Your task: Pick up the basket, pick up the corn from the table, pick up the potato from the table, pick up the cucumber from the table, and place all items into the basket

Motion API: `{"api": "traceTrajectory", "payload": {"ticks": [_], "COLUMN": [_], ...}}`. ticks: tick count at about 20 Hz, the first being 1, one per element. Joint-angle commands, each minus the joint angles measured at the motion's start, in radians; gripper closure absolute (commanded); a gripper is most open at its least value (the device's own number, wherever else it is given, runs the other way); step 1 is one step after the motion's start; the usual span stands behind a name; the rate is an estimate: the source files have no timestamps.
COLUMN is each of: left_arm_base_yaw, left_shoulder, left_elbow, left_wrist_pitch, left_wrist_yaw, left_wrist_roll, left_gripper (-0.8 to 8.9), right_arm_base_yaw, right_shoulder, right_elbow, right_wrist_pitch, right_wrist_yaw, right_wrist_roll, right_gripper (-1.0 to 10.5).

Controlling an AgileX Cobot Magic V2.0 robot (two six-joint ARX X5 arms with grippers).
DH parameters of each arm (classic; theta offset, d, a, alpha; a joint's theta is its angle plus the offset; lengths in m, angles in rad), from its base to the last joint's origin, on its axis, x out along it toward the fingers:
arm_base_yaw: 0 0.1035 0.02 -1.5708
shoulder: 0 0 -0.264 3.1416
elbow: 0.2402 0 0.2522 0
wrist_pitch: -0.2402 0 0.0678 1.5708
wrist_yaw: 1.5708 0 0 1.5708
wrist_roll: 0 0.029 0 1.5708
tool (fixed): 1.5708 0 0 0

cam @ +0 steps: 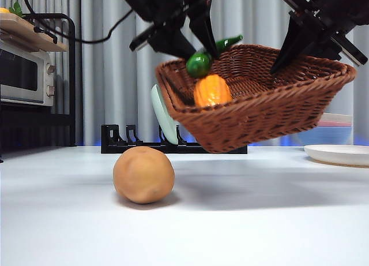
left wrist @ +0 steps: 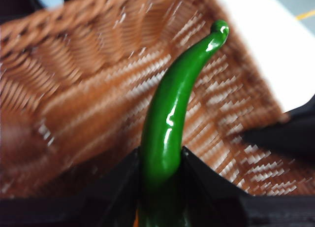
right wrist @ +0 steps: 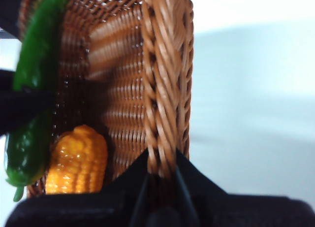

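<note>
Left wrist view shows the left end effector (left wrist: 160, 173) clamped on the cucumber (left wrist: 170, 118), hovering over the basket (left wrist: 74, 89) interior. The right end effector (right wrist: 160, 170) pinches the basket rim, holding it tilted in the air (corn (right wrist: 78, 160) inside, low corner). A steeper tilt could spill the corn. The potato (cam: 143, 175) sits on the worktop (cam: 259, 220) below both. Right wrist view shows the basket's weave detail.

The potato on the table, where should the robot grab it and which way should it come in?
Probably from straight above, closing the pincer across its widest middle. The potato is a smooth round lump sitting alone on the table, with open space on both sides, so jaws can drop down either flank. Both pincers are busy now: the left pincer holds the cucumber, the right pincer the basket.
</note>
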State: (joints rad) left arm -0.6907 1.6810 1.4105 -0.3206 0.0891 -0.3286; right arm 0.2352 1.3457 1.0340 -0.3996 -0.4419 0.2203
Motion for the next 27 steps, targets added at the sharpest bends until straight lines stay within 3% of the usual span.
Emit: {"api": "traceTrajectory", "payload": {"ticks": [1, 8, 13, 16, 19, 22, 27], "left_arm_base_yaw": [-0.011, -0.015, -0.016, -0.025, -0.029, -0.057, -0.140], "left_shoulder": [0.006, 0.003, -0.066, -0.166, -0.252, -0.292, -0.314], "left_elbow": [0.002, 0.035, 0.256, 0.308, 0.305, 0.219, -0.157], "left_wrist_pitch": [-0.010, -0.053, -0.357, -0.496, -0.748, -0.862, -0.723], "left_wrist_yaw": [-0.007, -0.006, -0.014, -0.014, -0.106, -0.146, -0.196], "left_wrist_roll": [0.030, 0.046, 0.172, 0.208, 0.229, 0.214, 0.035], "left_gripper": [2.43, 2.12, 2.12, 2.13, 2.13, 2.14, 2.15], "right_arm_base_yaw": [0.002, 0.002, -0.012, -0.025, -0.059, -0.093, -0.138], "right_shoulder": [0.001, 0.003, 0.034, 0.070, 0.082, 0.082, 0.082], "right_elbow": [0.011, 0.011, 0.011, 0.011, 0.017, 0.060, 0.140], "right_wrist_pitch": [0.025, 0.025, 0.034, 0.050, 0.086, 0.085, 0.069], "right_wrist_yaw": [-0.023, -0.023, -0.022, -0.024, -0.031, -0.031, -0.034], "right_wrist_roll": [0.018, 0.018, 0.018, 0.019, 0.048, 0.048, 0.048], "right_gripper": [9.6, 9.6, 9.6, 9.6, 9.6, 9.6, 9.6]}}
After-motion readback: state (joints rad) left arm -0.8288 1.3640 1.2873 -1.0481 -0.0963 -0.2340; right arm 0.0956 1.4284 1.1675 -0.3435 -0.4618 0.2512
